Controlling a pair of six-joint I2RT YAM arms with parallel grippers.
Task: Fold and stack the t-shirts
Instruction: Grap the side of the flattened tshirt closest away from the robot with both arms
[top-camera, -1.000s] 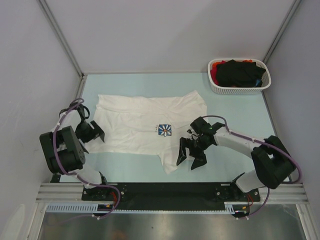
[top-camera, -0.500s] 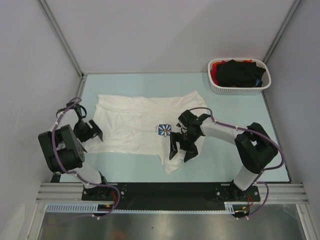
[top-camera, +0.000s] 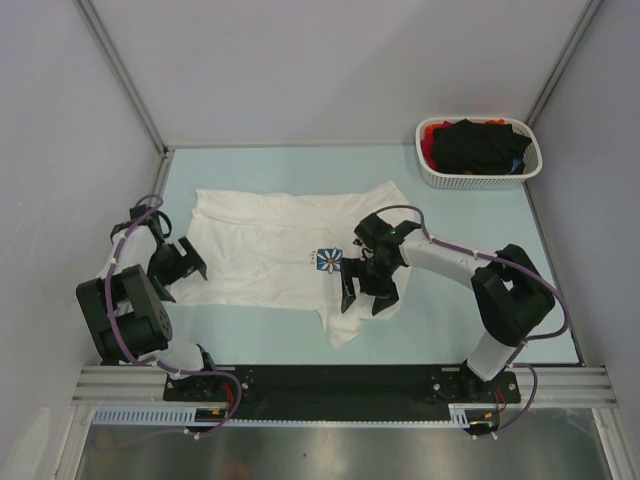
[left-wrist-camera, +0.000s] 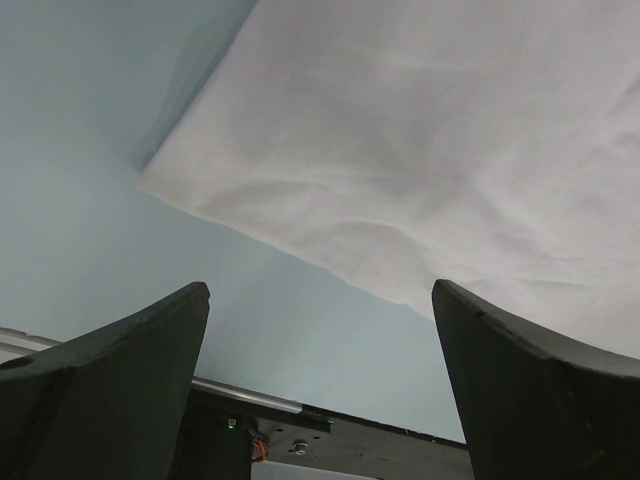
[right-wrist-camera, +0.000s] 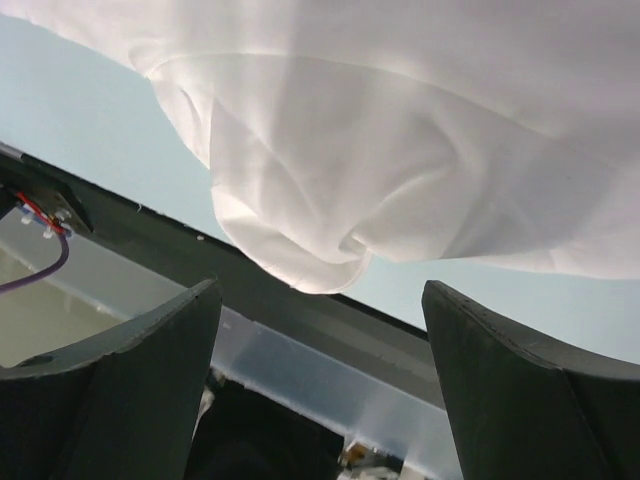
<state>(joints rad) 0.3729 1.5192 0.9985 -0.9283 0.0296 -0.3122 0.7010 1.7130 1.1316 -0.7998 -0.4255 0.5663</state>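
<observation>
A white t-shirt (top-camera: 265, 245) lies spread flat on the table, its blue-square daisy print (top-camera: 327, 260) near the right side. A sleeve or corner of the shirt trails toward the front edge (top-camera: 340, 325). My left gripper (top-camera: 185, 272) is open beside the shirt's left edge; in the left wrist view (left-wrist-camera: 320, 290) the white cloth (left-wrist-camera: 450, 150) lies just ahead of the fingers. My right gripper (top-camera: 366, 300) is open over the shirt's lower right part, and the bunched hem (right-wrist-camera: 310, 250) shows ahead of it (right-wrist-camera: 320, 285). Black (top-camera: 480, 145) and red (top-camera: 430, 135) t-shirts fill the basket.
A white perforated basket (top-camera: 440, 178) stands at the back right corner. Grey walls close the table on three sides. A black and metal rail (top-camera: 340, 385) runs along the front edge between the arm bases.
My right gripper has moved slightly toward the back, over the cloth next to the print. The left gripper has barely shifted.
</observation>
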